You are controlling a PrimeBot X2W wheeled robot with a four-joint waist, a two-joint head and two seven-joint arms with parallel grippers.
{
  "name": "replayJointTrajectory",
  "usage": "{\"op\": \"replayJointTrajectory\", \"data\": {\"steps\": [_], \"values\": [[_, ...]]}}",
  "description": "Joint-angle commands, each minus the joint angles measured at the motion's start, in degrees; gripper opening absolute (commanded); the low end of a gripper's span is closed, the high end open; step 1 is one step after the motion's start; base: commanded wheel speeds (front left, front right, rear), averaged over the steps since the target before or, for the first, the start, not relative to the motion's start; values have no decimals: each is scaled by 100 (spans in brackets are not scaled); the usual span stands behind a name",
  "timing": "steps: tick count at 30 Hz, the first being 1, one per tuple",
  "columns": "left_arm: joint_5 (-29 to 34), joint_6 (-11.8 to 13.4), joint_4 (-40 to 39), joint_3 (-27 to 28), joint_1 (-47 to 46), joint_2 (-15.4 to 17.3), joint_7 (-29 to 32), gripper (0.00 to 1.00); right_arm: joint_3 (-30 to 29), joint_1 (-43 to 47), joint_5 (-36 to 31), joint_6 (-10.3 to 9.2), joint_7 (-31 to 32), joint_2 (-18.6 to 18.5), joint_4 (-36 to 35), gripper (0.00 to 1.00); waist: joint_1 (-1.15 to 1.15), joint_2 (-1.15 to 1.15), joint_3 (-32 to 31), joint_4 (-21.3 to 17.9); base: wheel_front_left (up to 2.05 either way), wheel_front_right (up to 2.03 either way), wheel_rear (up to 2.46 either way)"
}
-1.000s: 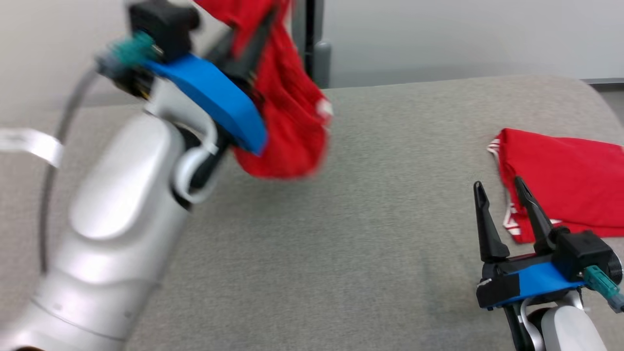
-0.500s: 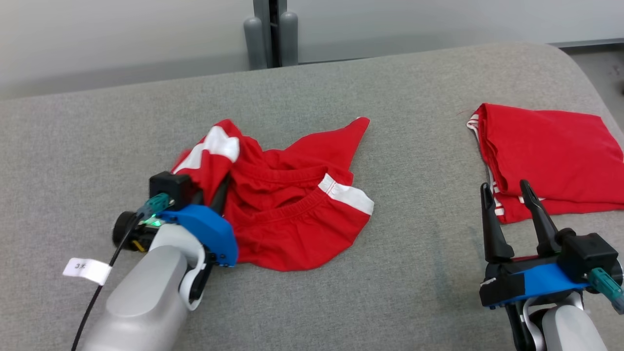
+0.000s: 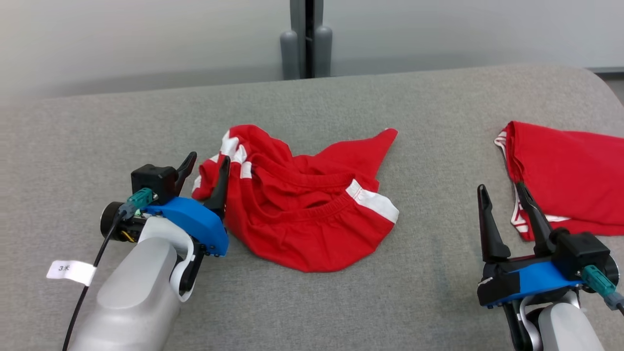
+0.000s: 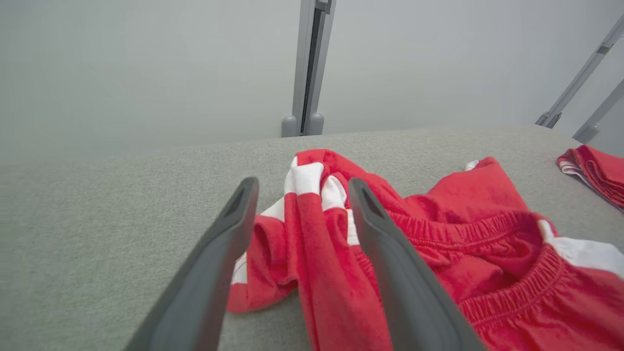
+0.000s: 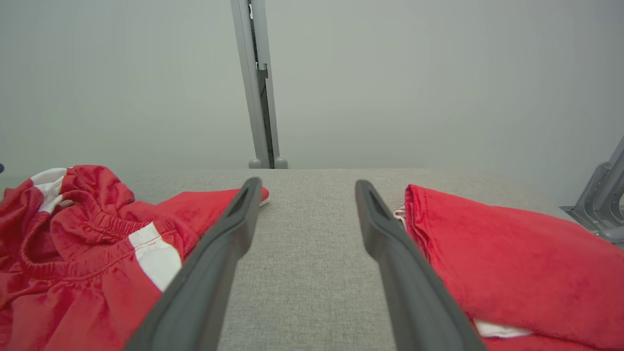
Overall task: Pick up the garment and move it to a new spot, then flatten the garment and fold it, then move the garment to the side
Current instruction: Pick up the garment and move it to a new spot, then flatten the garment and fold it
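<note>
Grey cushioned surface (image 3: 341, 97) carries the crumpled red garment (image 3: 312, 214), which lies just ahead of the left gripper (image 3: 208, 158) and spreads to its right. That gripper's fingers stand apart, with the garment's white-striped bunched edge between them, not clamped. The right gripper (image 3: 501, 186) is well apart from the garment, fingers spread and empty. A folded red cloth (image 3: 570, 175) lies just beside its right finger. Behind are a pale wall (image 3: 146, 39) and a grey post (image 3: 306, 39).
</note>
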Motion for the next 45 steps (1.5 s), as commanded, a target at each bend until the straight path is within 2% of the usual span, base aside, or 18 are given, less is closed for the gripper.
{"op": "replayJointTrajectory", "data": {"steps": [1, 3, 14, 23, 31, 45], "values": [[65, -22, -186, 83, 130, 53, -33, 100, -33, -14, -72, 1, -44, -11, 25, 100, 0, 0, -114, 48, 0, 0, 0], [95, -11, -449, 234, 312, 82, -31, 100, -49, 42, -109, 1, -49, -11, 56, 100, 0, 0, -245, 112, 0, 0, 0], [439, 385, -1773, 947, 2028, 0, -34, 100, 74, 566, 11, 1, -61, -11, 270, 100, 0, 0, -912, 400, 0, 0, 0], [695, 677, -2598, 1517, 3343, -151, -33, 100, 425, 963, 147, 1, -74, -12, 416, 100, 0, 0, -1131, 479, 0, 0, 0], [938, 804, -2950, 1805, 3750, -268, -34, 100, 587, 1060, 276, 1, -87, -12, 518, 100, 0, 0, -1187, 512, 0, 0, 0], [1093, 739, -3063, 2025, 3952, -303, -34, 100, 587, 937, 215, 1, -90, -11, 735, 100, 0, 0, -1189, 510, 0, 0, 0]]}}
